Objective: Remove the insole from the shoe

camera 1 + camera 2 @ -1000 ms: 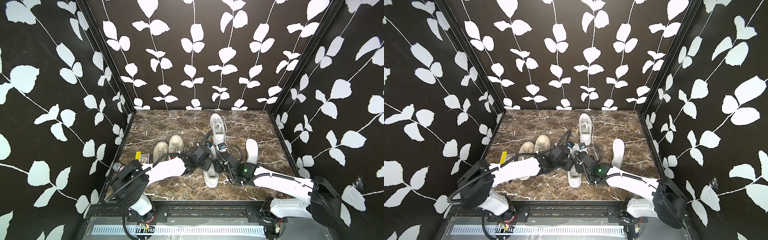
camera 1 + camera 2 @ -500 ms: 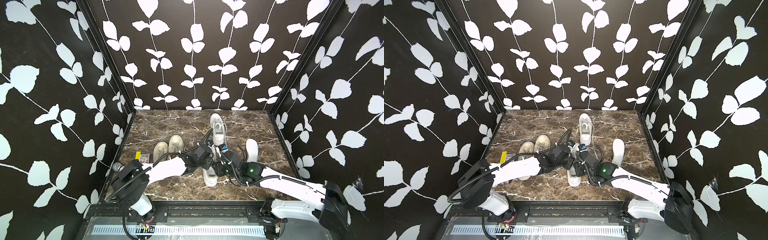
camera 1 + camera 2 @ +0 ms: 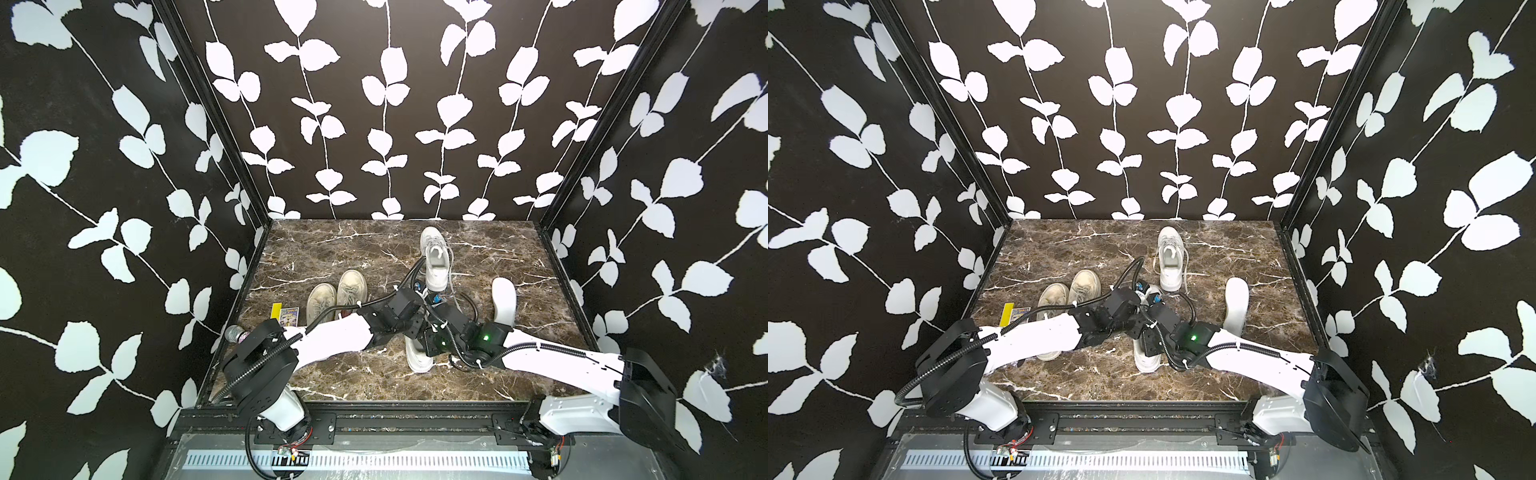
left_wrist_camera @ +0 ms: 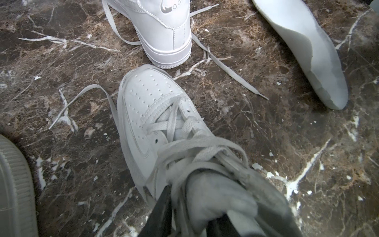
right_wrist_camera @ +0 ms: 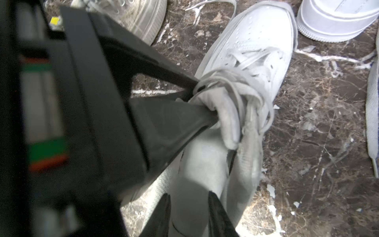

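Quick count: four sneakers on the marble tabletop (image 3: 353, 249), two white and two beige, plus two insoles. The white sneaker (image 4: 147, 106) being worked on sits mid-table toward the near edge, with its toe just short of the heel of the other white sneaker (image 3: 435, 259) further back. The left gripper (image 4: 190, 205) is pinching its tongue (image 4: 209, 190). The right gripper (image 5: 189, 196) has its fingers narrow, straddling the heel end of the insole (image 5: 196, 168), which sits in that shoe's opening. The spare insole (image 3: 504, 301) lies alone near the right edge. The beige canvas sneakers (image 3: 321, 301) sit side by side toward the left edge, next to a yellow strip (image 3: 276, 311) and a printed card (image 3: 289, 318). Open marble is mostly in the far-left corner and along the near edge.
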`<state>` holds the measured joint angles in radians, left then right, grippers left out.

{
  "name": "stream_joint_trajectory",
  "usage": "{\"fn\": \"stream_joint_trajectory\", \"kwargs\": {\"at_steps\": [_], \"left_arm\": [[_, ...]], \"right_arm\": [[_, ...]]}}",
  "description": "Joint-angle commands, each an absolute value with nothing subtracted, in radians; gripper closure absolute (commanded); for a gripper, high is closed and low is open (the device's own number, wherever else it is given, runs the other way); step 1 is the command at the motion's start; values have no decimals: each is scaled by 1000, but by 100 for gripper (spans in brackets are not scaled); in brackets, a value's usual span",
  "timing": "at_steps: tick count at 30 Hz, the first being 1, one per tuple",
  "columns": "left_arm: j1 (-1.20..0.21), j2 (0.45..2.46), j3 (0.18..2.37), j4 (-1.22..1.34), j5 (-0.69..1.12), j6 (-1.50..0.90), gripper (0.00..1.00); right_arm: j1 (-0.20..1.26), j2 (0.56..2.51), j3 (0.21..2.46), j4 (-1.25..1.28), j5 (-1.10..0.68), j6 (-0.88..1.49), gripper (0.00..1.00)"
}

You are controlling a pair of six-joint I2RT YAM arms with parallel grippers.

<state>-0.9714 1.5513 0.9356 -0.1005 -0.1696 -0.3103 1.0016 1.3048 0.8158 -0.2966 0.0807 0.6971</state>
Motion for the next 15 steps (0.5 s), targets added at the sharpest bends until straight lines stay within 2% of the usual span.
{"fn": "stream_joint_trajectory", "kwargs": {"at_steps": [1,15], "left_arm": [[-965,1522,948,-78,-181,-311,75],[-963,1489,888,-23,-152,-341,90]], "right_arm": [[1009,1322,839,-283,153,726,70],[972,1392,844,-418,384,753,73]]}}
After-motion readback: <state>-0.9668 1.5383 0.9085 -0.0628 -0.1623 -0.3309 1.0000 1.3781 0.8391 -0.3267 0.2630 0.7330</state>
